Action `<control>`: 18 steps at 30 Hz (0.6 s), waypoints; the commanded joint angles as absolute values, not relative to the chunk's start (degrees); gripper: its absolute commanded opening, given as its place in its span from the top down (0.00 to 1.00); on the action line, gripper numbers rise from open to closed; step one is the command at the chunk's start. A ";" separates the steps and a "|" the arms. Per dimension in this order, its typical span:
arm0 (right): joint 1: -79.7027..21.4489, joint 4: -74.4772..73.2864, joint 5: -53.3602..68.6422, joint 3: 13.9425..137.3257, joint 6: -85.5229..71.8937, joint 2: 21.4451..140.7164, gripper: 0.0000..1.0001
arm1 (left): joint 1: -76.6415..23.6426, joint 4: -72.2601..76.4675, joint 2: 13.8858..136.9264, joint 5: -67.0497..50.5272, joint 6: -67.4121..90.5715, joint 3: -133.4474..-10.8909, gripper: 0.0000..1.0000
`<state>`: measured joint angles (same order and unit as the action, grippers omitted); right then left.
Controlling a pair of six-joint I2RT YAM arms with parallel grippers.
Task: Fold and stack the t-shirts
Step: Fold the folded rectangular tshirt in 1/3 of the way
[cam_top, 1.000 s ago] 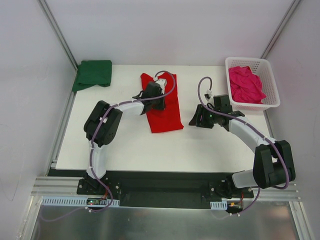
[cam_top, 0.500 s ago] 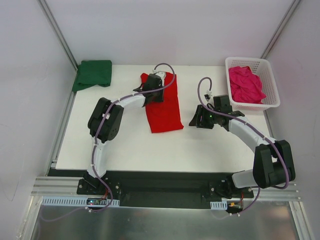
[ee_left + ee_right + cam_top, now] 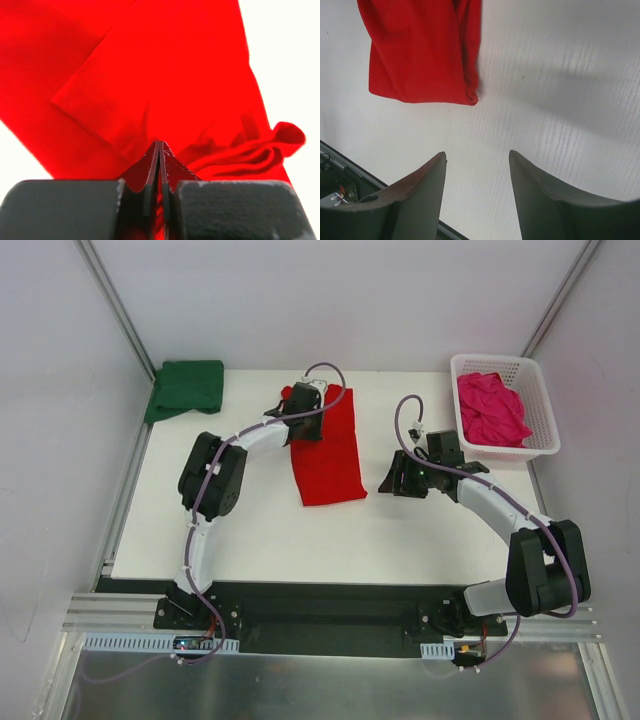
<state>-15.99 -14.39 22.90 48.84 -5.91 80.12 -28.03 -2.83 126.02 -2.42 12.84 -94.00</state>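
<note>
The red t-shirt (image 3: 332,455) lies as a long folded strip in the middle of the white table (image 3: 250,520). My left gripper (image 3: 300,418) is at its far left end, shut with red cloth pinched between the pads. In the left wrist view the left gripper (image 3: 159,145) is closed on the red t-shirt (image 3: 150,75), with a bunched fold to the right. My right gripper (image 3: 392,483) hovers open and empty just right of the strip. The right wrist view shows the right gripper (image 3: 477,154) apart from the shirt's near end (image 3: 420,50). The green t-shirt (image 3: 185,388) lies folded at the far left corner. The magenta-pink t-shirt (image 3: 490,408) is crumpled in the basket.
The white lattice basket (image 3: 538,450) stands at the far right corner. Metal frame posts and white walls surround the table. The table's near edge and a black rail (image 3: 340,170) show in the right wrist view.
My left gripper has moved toward the far edge along the red t-shirt, keeping hold of the cloth. The right arm has not moved.
</note>
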 commanded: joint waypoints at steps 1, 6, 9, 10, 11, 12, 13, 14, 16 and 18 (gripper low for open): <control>-15.82 -14.68 23.11 49.31 -5.19 79.81 0.44 | -27.77 -2.29 117.08 -0.45 10.81 -94.39 1.00; -15.91 -14.33 23.29 48.25 -5.36 79.10 0.44 | -27.51 -2.20 111.10 -2.71 9.93 -94.05 1.00; -15.91 -14.24 23.38 47.81 -5.27 78.84 0.44 | -25.41 -1.23 108.37 -14.12 14.30 -90.71 1.00; -15.91 -14.15 23.38 47.73 -5.27 78.66 0.44 | -24.36 1.73 107.41 -17.72 16.33 -89.40 1.00; -15.91 -14.15 23.38 47.64 -5.27 78.66 0.44 | -22.43 4.63 106.79 -26.63 21.13 -84.86 1.00; -15.91 -14.15 23.47 47.64 -5.27 78.58 0.44 | -21.37 8.49 106.44 -30.63 23.88 -81.86 1.00; -15.91 -14.15 23.55 47.72 -5.27 78.49 0.44 | -20.49 12.96 106.17 -35.11 26.52 -78.96 1.00; -15.91 -14.15 23.55 47.64 -5.19 78.49 0.44 | -19.35 20.84 106.35 -38.11 32.63 -73.71 1.00; -15.91 -14.06 23.64 47.64 -5.19 78.49 0.44 | -19.07 31.94 108.18 -46.47 39.52 -66.32 1.00; -15.91 -14.06 23.90 47.72 -5.19 78.66 0.44 | -19.25 48.28 110.47 -51.12 50.58 -62.51 1.00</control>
<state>-15.99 -14.39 22.98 47.75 -5.91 80.09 -19.05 21.41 105.65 -32.91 29.67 -71.61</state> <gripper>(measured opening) 0.559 0.002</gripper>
